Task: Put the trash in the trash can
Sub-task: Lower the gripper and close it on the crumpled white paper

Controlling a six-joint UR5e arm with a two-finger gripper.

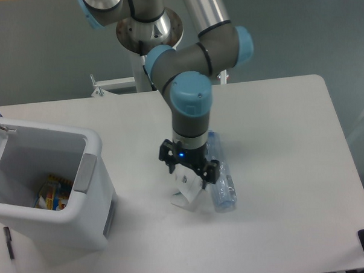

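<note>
Trash lies in the middle of the frame, on the white table point(278, 120): a flat white carton point(187, 186) and, just beside it on the right, a crushed clear bottle point(223, 186). Near the bottom left corner a thin black pen point(11, 251) lies on the table. Just above it stands the can point(82, 207), big and white, with its top open and a yellow-red packet point(51, 193) inside. The gripper point(189, 167) hangs right over the carton, with its two fingers spread apart and nothing held between them. I think the carton is very light and bends easily, so it could slide or fold when pinched. Its raised edge looks like the best place to grab. The bottle looks light too, but smooth and slippery, so the middle of it may be the safest spot. At the top of the frame the arm goes back to its round base point(148, 30).
</note>
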